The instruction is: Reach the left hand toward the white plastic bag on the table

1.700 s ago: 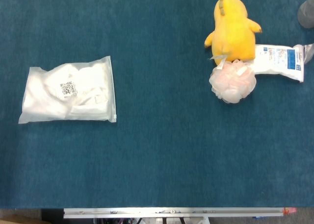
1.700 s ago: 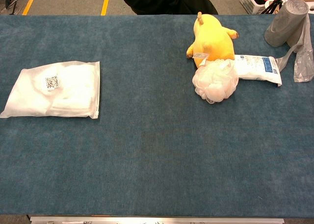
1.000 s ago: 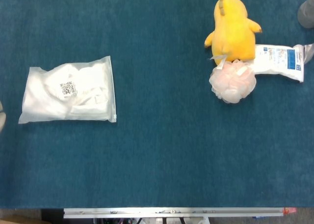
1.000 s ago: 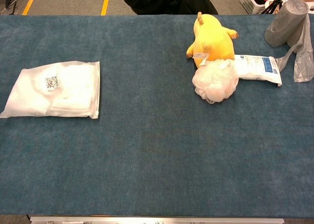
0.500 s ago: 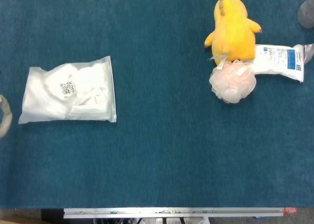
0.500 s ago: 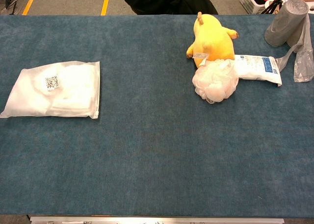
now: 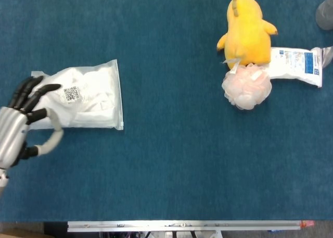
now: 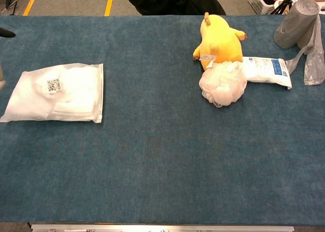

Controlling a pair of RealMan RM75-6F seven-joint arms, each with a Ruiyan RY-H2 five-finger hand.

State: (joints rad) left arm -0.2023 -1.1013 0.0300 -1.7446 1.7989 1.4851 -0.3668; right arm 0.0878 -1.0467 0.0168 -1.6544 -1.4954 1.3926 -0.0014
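The white plastic bag (image 7: 83, 98) lies flat on the blue table at the left, with a small QR label near its top; the chest view shows the same white plastic bag (image 8: 58, 93). My left hand (image 7: 21, 124) comes in from the left edge of the head view, fingers spread and empty, its dark fingertips overlapping the bag's left end. Whether they touch the bag cannot be told. In the chest view only a dark fingertip (image 8: 6, 33) and, below it, a pale grey one show at the left edge. My right hand appears in neither view.
At the back right lie a yellow plush toy (image 7: 247, 29), a pink mesh sponge (image 7: 246, 86) against it, and a white and blue packet (image 7: 296, 65). A grey roll of bags (image 8: 299, 26) stands at the far right corner. The table's metal front edge (image 7: 182, 226) runs along the bottom.
My left hand has come into the head view from the left edge and moved right, its spread fingers now over the bag's left end. The bag has not moved.
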